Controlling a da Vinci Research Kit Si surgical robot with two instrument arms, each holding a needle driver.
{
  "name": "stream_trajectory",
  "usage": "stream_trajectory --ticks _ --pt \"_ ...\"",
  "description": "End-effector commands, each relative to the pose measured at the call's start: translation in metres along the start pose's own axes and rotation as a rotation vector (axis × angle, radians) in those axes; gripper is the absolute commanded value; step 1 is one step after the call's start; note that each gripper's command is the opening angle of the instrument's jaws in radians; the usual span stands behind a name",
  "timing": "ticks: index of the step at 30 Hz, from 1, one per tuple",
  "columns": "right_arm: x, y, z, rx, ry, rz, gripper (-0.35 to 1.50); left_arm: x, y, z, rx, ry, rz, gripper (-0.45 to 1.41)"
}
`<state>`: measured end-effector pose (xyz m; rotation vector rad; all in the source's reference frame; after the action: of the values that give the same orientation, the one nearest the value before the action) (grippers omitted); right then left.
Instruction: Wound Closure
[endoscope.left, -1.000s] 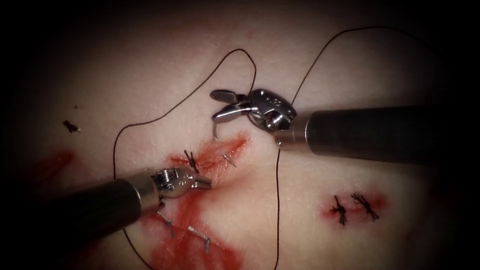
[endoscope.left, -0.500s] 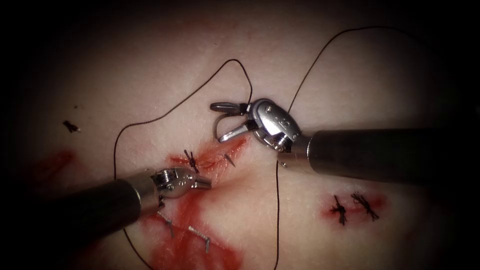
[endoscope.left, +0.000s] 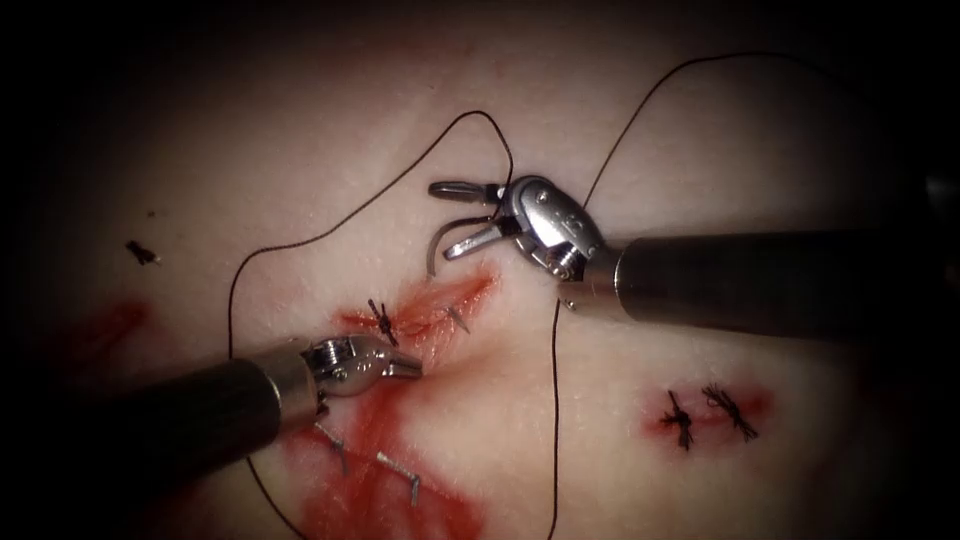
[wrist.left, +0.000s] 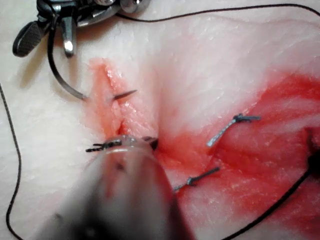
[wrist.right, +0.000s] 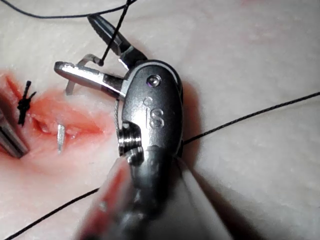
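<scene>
The curved needle (endoscope.left: 432, 258) stands in the tissue (endoscope.left: 300, 160) just above the right half of the cut (endoscope.left: 440, 300). Its point (endoscope.left: 458, 319) sticks out inside the cut. My right tool (endoscope.left: 440, 220) is open, and the needle's tail end lies between its spread jaws, ungripped (wrist.right: 75, 42). Black thread (endoscope.left: 553, 400) runs from the tail in wide loops. My left tool (endoscope.left: 415, 369) is shut with nothing seen in it, its tip against the tissue below the cut. The needle's body (wrist.left: 57, 80) and point (wrist.left: 125, 94) also show in the left wrist view.
A tied black stitch (endoscope.left: 382, 320) sits at the cut's left end. Two more knotted stitches (endoscope.left: 700, 415) close a small wound at the right. Pale cut thread ends (endoscope.left: 400, 475) lie in red fluid (endoscope.left: 370, 500) below my left tool. A dark thread scrap (endoscope.left: 143, 253) lies at the far left.
My right tool dipped toward the cut and has come back up, turning at the wrist, jaws open throughout. More of the needle's curve shows above the tissue. The left tool has not moved.
</scene>
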<state>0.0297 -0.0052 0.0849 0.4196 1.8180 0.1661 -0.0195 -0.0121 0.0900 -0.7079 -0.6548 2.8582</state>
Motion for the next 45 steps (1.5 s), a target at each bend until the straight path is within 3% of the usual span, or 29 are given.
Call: stream_trajectory --ticks 1,3,4,6,7,14,19,26,27,29,32,33,39,45 --pt "-0.0010 0.0000 0.0006 0.018 0.000 0.001 1.18 0.0002 -0.0002 0.0009 -0.001 0.001 0.001 0.15" --pt "-0.0010 0.0000 0.0006 0.034 0.005 0.004 1.03 0.0002 -0.0002 0.0009 -0.001 0.001 -0.005 0.15" --pt "-0.0009 -0.0001 0.0006 0.037 0.007 0.005 0.83 0.0002 -0.0002 0.0009 -0.001 0.001 -0.005 0.15" --pt "-0.0009 -0.0001 0.0006 0.044 0.010 0.007 -0.20 0.0002 -0.0002 0.0009 -0.001 0.001 -0.005 0.15" --pt "-0.0009 -0.0001 0.0007 0.042 0.009 0.006 -0.35 0.0002 -0.0002 0.0009 -0.001 0.001 -0.005 0.15" --pt "0.0001 0.0006 0.0008 -0.012 -0.003 -0.006 -0.35 0.0002 -0.0002 0.0008 -0.001 0.000 -0.011 0.17" --pt "0.0015 0.0015 0.0004 -0.084 -0.074 -0.049 -0.35 0.0001 -0.0002 0.0008 -0.001 0.000 -0.010 0.17" --pt "0.0031 0.0017 -0.0003 -0.302 -0.359 0.238 -0.35 0.0001 -0.0002 0.0008 -0.002 0.000 -0.009 0.17" --pt "0.0033 0.0015 -0.0002 -0.338 -0.402 0.376 -0.35 0.0001 -0.0002 0.0008 -0.002 0.000 -0.009 0.17" --pt "0.0034 0.0012 0.0000 -0.421 -0.462 0.504 -0.35 0.0001 -0.0002 0.0009 -0.001 0.000 -0.009 0.17" --pt "0.0033 0.0002 0.0008 -0.527 -0.638 0.554 -0.35 0.0001 -0.0002 0.0009 -0.001 0.000 -0.009 0.17" --pt "0.0032 -0.0001 0.0012 -0.537 -0.682 0.594 -0.35 0.0001 -0.0002 0.0009 -0.001 0.000 -0.009 0.17" --pt "0.0027 -0.0009 0.0030 -0.523 -0.744 0.904 -0.35 0.0001 -0.0002 0.0010 0.000 0.000 -0.009 0.17" --pt "0.0023 -0.0013 0.0045 -0.400 -0.792 1.054 -0.35 0.0001 -0.0002 0.0009 -0.001 0.000 -0.008 0.19"
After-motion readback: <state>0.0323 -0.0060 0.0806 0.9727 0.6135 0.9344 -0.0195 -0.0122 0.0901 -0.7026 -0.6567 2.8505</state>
